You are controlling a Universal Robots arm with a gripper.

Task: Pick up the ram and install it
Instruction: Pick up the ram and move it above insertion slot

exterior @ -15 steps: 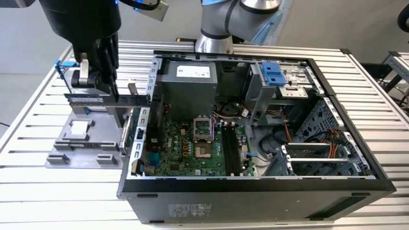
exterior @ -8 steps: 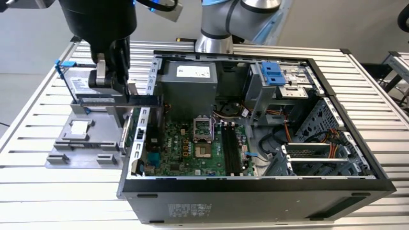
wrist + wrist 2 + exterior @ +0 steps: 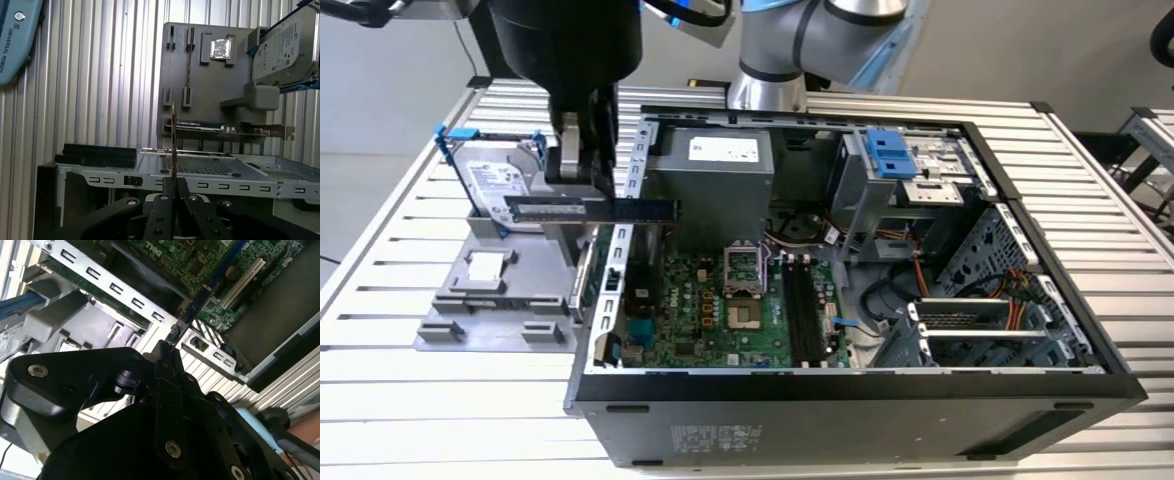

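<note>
One ram [image 3: 594, 210] clenched edge-on in the end effector [image 3: 582, 187], hanging over the case wall [image 3: 638, 155], beside the grey fixture [image 3: 480, 300]. Judgement: carry it level, square to the black slots [image 3: 807, 315].

Power supply sticker [image 3: 723, 149]: print too fine for you to read.
Hard drive label [image 3: 278, 46]: small print, illegible.
Arm cover [image 3: 15, 47]: maker's lettering.

The computer case [image 3: 854, 390] sat on the desk [image 3: 400, 400]. Beside the case, toward the exterior view's left, lay a holder tray [image 3: 487, 310] with a hard drive [image 3: 500, 185] standing on it. The ram [image 3: 647, 209] hung above the case's wall there.
</note>
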